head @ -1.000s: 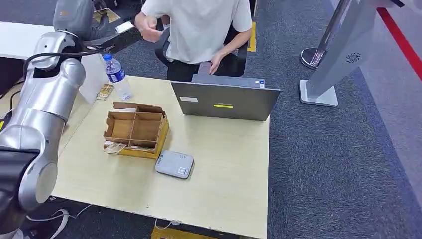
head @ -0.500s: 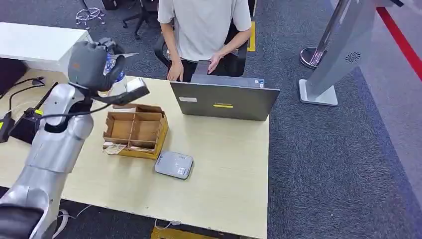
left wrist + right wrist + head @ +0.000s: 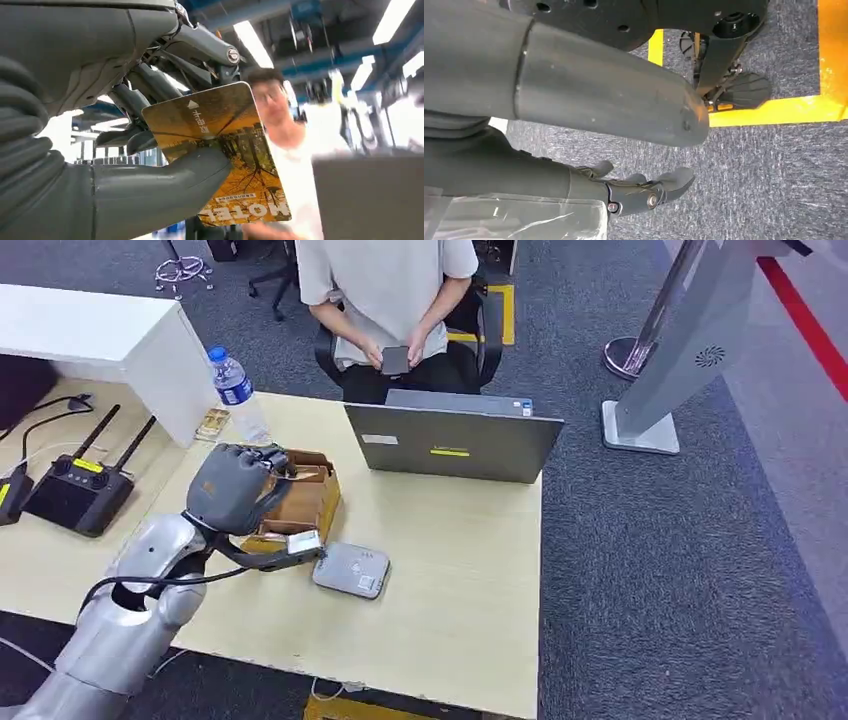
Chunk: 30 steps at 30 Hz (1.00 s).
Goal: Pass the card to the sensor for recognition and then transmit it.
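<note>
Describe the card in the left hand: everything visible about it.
The card is a thin, stiff-looking rectangle with rounded corners, printed in golden yellow with dark bare trees. One end carries a small white arrow and white characters, the other large white letters reading "HOTEL". The left hand pinches it, the thick grey thumb across its printed face and darker fingers behind. In the head view it is at the fingertips, over the cardboard box, still short of the grey sensor on the table.

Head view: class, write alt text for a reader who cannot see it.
The robot's left hand holds a card over a cardboard box, still short of a grey sensor on a table. Behind sit a laptop and a seated person.
</note>
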Motion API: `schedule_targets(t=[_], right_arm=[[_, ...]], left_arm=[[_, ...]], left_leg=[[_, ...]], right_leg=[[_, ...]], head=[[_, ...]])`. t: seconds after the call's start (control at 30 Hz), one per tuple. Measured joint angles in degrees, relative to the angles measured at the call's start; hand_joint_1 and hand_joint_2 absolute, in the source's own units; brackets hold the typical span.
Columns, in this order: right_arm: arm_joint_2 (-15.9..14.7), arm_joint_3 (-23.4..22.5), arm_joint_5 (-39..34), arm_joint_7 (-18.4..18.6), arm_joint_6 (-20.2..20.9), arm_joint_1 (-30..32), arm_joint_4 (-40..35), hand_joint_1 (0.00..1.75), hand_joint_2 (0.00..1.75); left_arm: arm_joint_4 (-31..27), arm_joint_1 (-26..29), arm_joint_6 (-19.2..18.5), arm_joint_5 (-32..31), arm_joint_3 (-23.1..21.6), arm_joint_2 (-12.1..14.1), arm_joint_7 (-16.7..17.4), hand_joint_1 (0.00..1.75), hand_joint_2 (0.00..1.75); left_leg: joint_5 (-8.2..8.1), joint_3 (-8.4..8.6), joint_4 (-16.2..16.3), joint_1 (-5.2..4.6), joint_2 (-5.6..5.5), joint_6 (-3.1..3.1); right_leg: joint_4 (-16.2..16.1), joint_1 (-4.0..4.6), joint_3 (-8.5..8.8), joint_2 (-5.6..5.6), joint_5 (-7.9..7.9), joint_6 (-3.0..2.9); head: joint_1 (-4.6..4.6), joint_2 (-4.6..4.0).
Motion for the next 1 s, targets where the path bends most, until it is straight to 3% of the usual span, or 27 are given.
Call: schedule_targets(t=[0.27,0.37,0.57,0.77,1.0], right_arm=[[0.0,0.0,1.6,-0.7,0.8,-0.2,0.0,0.0,0.0],[0.1,0.0,2.1,-0.8,0.8,-0.4,0.0,0.0,0.0],[0.3,-0.2,2.3,-0.5,0.8,-0.5,0.0,0.0,0.0],[0.5,-0.4,3.0,0.5,0.7,-0.5,0.0,0.0,0.0],[0.5,-1.5,2.7,0.5,0.7,-0.5,0.0,0.0,0.0]], left_arm=[[8.1,-4.3,-1.0,-1.5,-4.8,-4.7,1.3,1.75,1.75],[12.1,-6.8,-1.1,-2.4,-7.3,-7.6,1.8,1.75,1.75],[16.3,-8.5,-3.5,-3.4,-12.0,-10.7,2.2,1.75,1.75],[18.6,-8.7,-6.0,-3.9,-15.1,-10.7,3.3,1.75,1.75],[18.1,-8.4,-7.8,-3.5,-17.2,-7.1,4.8,1.75,1.75]], left_leg=[[0.02,-0.03,0.0,-0.01,-0.04,0.03],[0.02,-0.05,0.0,-0.01,-0.13,0.03],[0.02,-0.04,0.0,-0.01,-0.09,0.03],[0.02,-0.04,0.0,0.0,-0.09,0.03],[0.02,-0.04,0.0,0.01,-0.09,0.02]], right_leg=[[0.0,-0.01,0.0,-0.03,0.02,0.03],[0.0,-0.01,0.04,-0.1,0.02,0.03],[0.0,0.0,0.03,-0.06,0.03,0.04],[0.0,0.01,0.01,-0.06,0.03,0.04],[0.0,0.01,0.02,-0.06,0.03,0.04]], head=[[0.0,0.0],[0.02,0.0],[0.0,0.0],[0.0,0.0],[0.0,0.0]])
